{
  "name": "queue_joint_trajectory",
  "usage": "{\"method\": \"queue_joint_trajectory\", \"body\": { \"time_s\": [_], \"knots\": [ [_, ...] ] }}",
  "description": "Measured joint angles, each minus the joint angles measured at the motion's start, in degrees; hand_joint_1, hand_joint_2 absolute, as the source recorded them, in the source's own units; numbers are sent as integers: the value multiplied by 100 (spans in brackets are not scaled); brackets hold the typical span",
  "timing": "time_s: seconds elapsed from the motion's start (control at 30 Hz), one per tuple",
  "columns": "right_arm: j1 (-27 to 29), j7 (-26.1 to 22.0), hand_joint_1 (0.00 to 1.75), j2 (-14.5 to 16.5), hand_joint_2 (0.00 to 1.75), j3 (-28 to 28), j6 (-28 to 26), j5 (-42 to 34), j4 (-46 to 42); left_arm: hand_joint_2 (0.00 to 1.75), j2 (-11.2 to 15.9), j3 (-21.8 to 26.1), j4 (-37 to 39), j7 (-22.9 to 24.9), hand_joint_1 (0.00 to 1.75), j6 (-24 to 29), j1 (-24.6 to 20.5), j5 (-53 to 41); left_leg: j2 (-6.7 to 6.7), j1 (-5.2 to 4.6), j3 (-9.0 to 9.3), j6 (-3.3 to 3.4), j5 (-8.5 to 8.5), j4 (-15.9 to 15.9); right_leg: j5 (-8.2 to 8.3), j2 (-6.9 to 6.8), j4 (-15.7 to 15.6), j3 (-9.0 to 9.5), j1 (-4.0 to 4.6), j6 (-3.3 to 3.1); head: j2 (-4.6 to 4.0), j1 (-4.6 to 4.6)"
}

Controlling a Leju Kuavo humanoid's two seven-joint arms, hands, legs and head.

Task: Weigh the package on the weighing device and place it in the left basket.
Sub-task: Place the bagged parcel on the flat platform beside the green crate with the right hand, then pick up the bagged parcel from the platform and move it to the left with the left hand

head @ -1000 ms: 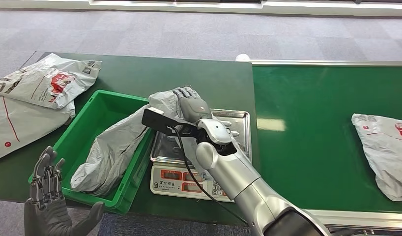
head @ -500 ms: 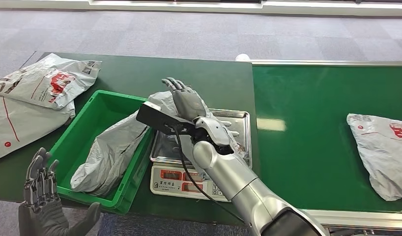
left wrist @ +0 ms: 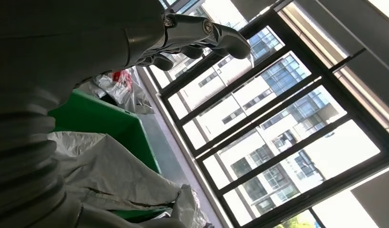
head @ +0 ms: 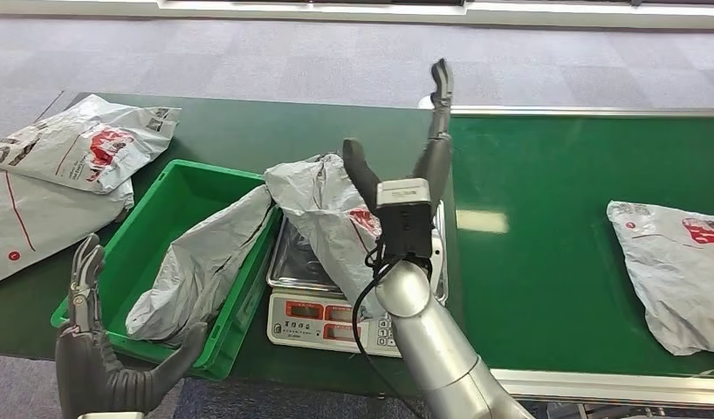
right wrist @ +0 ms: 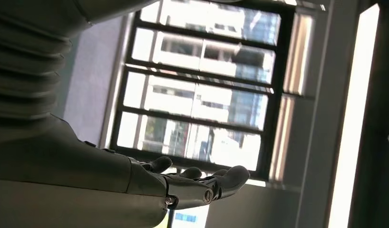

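Two hands, both empty: right hand (head: 404,179) raised above the scale (head: 358,288) with fingers spread; left hand (head: 105,367) spread at near left; package (head: 336,218) draped from scale pan toward the green basket (head: 153,253), touching its right rim; looks like mid-transfer, drop incomplete; next move likely calls for regrasping the package and shifting it left, fully inside the basket.

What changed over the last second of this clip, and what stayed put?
The right hand let go of the grey package, lifted off it and turned upward with its fingers spread. The package on the belt slid left. The left hand stayed low and open; scale and basket unmoved.
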Motion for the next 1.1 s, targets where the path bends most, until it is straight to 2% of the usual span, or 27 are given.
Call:
{"method": "queue_joint_trajectory", "body": {
  "time_s": [0.1, 0.23, 0.3, 0.4, 0.6, 0.8, 0.97, 1.1],
  "knots": [
    [713, -448, 0, -35, 175, -530, -107, -336, -1117, 175, 87, -360, 408, 693, 0, -196, -564, -649, -12, -2, 14, 5, -5, 6, -8, -16, -13, -23, 0, 6, 0, -4],
    [2305, -631, 0, -400, 175, -1638, 11, -1352, -2629, 175, 51, -779, 1824, 1735, 0, -606, -2034, -1355, -111, 0, 15, 21, -13, 6, -30, -121, -25, 54, -4, 27, 0, 1],
    [2908, -653, 0, -640, 175, -1951, -11, -1617, -3062, 175, -29, -944, 2590, 1951, 0, -637, -2656, -1480, -75, -3, 2, 20, -10, 7, -2, -78, -20, 44, -15, 29, 0, 1],
    [3391, -669, 0, -936, 175, -2010, -76, -1569, -3390, 175, -131, -1136, 3400, 2090, 0, -647, -3289, -1568, 0, -9, -4, 22, -10, 9, 20, -2, -18, 21, -20, 34, 0, -1],
    [3732, -670, 0, -1163, 175, -2023, -100, -1432, -3717, 175, -180, -1318, 4092, 2363, 0, -738, -3722, -1690, 15, -9, -5, 24, -12, 8, 18, 13, -19, 12, -16, 35, 0, -1],
    [3807, -670, 0, -1190, 175, -1968, -102, -1453, -3852, 175, -217, -1375, 4652, 2546, 0, -919, -3946, -1833, 17, -8, -4, 24, -10, 7, 18, 15, -19, 12, -15, 34, 0, -1],
    [3773, -676, 0, -1190, 175, -1798, -99, -1308, -3873, 175, -389, -1523, 5387, 2734, 2, -1136, -4217, -1924, 14, -8, -5, 28, -8, 8, 19, 13, -19, 16, -19, 36, 0, -1],
    [3661, -676, 0, -1189, 175, -1653, -99, -1332, -3863, 175, -511, -1678, 6092, 3221, 175, -1541, -4480, -2216, 14, -9, -5, 28, -8, 8, 20, 13, -19, 18, -22, 37, 0, -1]
  ]
}}
